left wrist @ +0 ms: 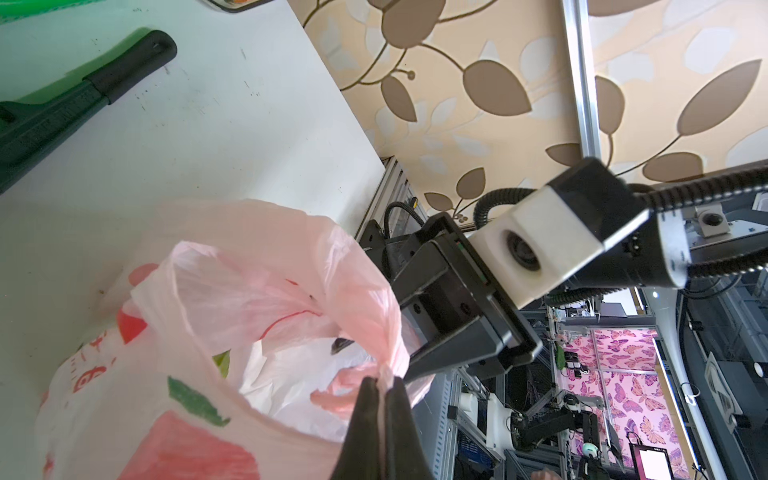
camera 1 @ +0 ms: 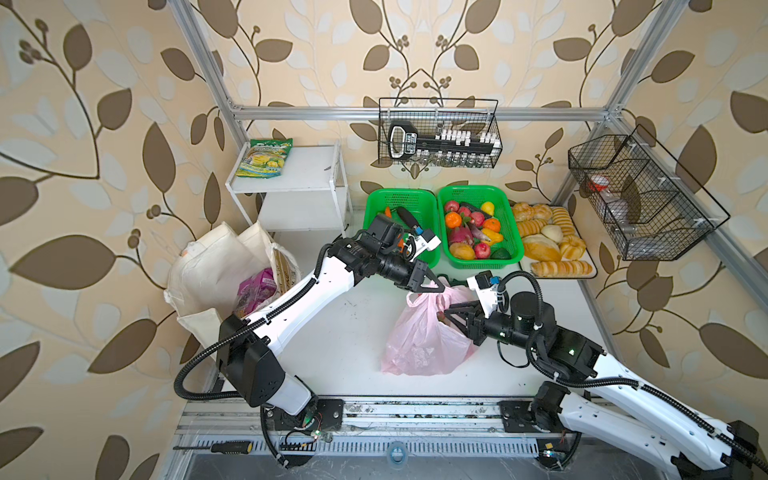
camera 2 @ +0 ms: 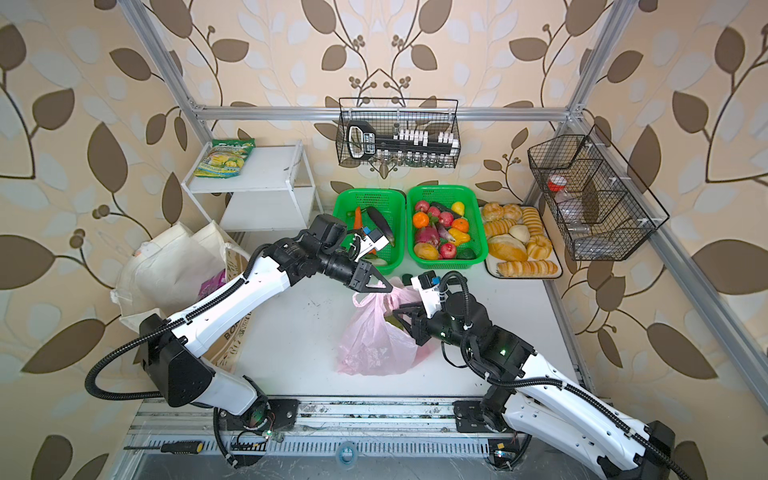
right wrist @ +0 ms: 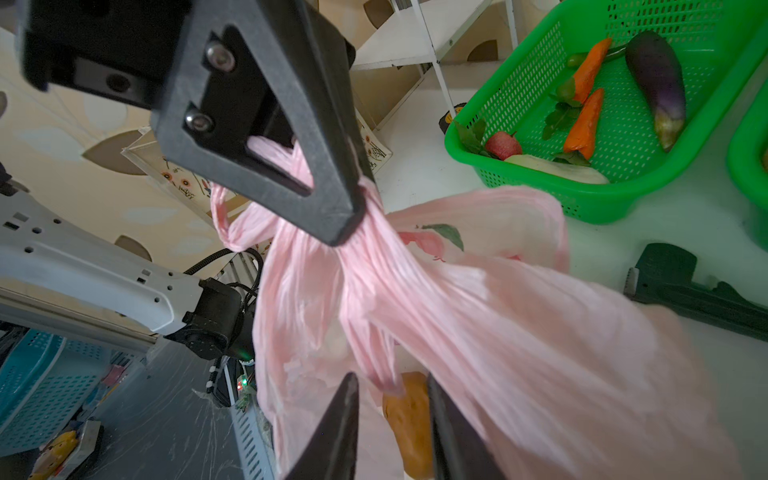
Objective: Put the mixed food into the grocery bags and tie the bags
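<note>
The pink plastic grocery bag (camera 1: 424, 332) (camera 2: 374, 340) stands mid-table, its top pulled up. My left gripper (camera 1: 442, 286) (left wrist: 382, 380) is shut on one twisted handle of the bag (left wrist: 249, 291). My right gripper (camera 1: 449, 311) (right wrist: 392, 378) sits at the bag's mouth, jaws apart, with a loose pink handle strand hanging between them. Behind that strand, a brown potato (right wrist: 409, 419) lies inside the bag (right wrist: 498, 311). The cream canvas tote (camera 1: 208, 270) (camera 2: 162, 266) stands at the left with the purple grape-print packet (camera 1: 255, 291) inside.
Two green baskets (camera 1: 401, 195) (camera 1: 478, 189) of vegetables and fruit stand behind the bag, with a bread tray (camera 1: 592, 272) to their right. A white shelf (camera 1: 299, 166) at back left holds a yellow-green snack packet (camera 1: 264, 158). A black tool (right wrist: 685, 286) lies by the bag.
</note>
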Tool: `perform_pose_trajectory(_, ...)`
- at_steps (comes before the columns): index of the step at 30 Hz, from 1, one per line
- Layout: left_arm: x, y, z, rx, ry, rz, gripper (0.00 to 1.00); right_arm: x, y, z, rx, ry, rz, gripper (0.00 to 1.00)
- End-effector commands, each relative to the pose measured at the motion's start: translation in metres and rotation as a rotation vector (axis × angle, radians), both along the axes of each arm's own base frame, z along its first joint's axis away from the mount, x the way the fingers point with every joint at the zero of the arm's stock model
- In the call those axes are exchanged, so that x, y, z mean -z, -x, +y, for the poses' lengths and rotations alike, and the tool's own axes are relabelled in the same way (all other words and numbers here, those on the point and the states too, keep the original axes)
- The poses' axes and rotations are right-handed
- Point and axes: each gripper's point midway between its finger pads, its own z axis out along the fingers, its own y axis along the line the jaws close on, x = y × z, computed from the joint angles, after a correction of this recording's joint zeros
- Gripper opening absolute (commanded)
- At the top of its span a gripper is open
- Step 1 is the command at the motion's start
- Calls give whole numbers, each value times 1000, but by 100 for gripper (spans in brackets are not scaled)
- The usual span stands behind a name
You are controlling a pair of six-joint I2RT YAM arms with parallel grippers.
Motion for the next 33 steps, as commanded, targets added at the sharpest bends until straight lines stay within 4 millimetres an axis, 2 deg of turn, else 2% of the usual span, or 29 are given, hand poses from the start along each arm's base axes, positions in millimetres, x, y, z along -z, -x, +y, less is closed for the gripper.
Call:
perform_pose_trajectory(1,-26,9,2,28,80,-34,0,-9,-1,8,-26,-45,-49,29)
perform_pose_trajectory(8,-25,11,3,25,81,-28,0,-30,-3,16,-61,-91,-155,27)
perform_pose_trajectory(10,-26,11,3,24,81,-28,0,-32,-1,19,-86,-99,-175,19)
perform_pose_trajectory(12,-24,10,3,19,76,-30,0,-30,-1,20,-86,-87,-170,11)
perform_pose_trajectory(14,-24,9,3,13,73,-40,0,-25,0,19,-87,-72,-159,9)
perform_pose_trajectory(17,-25,8,3,17,81,-42,0,-18,3,19,-102,-58,-142,19)
perform_pose_trajectory(22,-29,10,2,29,97,-39,0,-10,3,25,-125,-45,-122,20)
perform_pose_trajectory(26,-27,10,2,27,92,-41,0,-12,0,27,-119,-38,-145,13)
perform_pose_trajectory(30,-16,5,5,-5,42,-55,0,-17,-2,21,-89,-37,-165,0)
perform_pose_trajectory(33,-13,6,8,-4,20,-72,0,-15,-3,15,-62,-24,-155,0)
